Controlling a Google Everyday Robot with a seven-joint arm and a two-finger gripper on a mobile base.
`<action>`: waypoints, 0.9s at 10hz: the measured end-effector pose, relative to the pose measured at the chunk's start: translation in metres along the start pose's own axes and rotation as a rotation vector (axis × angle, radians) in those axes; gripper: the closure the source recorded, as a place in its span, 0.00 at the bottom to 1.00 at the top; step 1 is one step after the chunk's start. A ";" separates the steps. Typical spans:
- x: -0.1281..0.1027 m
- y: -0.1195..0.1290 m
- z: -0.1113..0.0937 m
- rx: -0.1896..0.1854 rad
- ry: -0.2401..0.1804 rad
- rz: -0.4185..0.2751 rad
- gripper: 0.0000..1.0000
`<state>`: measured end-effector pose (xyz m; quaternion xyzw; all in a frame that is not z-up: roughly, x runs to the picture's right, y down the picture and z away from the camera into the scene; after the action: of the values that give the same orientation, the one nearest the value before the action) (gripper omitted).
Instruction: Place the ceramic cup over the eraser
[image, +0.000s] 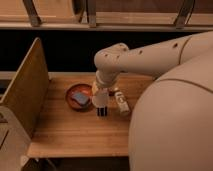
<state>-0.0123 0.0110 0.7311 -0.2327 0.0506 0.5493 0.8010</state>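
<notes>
The gripper (100, 96) hangs from the big pale arm over the middle of the wooden table (75, 132). It is shut on the ceramic cup (99, 99), a small pale beige cup held at the arm's lower end. The cup is directly above the eraser (102, 111), a small dark block with thin pale stripes standing on the table. The cup's lower edge meets the eraser's top; I cannot tell if they touch. The eraser's whole side still shows.
A red-brown bowl (70, 92) holding a flat blue-grey slab (80, 97) sits just left of the eraser. A pale cream oblong thing (121, 103) lies just right of it. A tilted wooden panel (25, 90) stands along the table's left side. The robot's body fills the right.
</notes>
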 end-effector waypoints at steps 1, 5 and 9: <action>0.003 0.001 0.012 -0.020 0.008 0.009 1.00; 0.016 -0.009 0.056 -0.070 0.061 0.041 1.00; 0.021 -0.008 0.091 -0.091 0.135 0.031 1.00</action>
<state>-0.0126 0.0651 0.8070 -0.3044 0.0831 0.5464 0.7758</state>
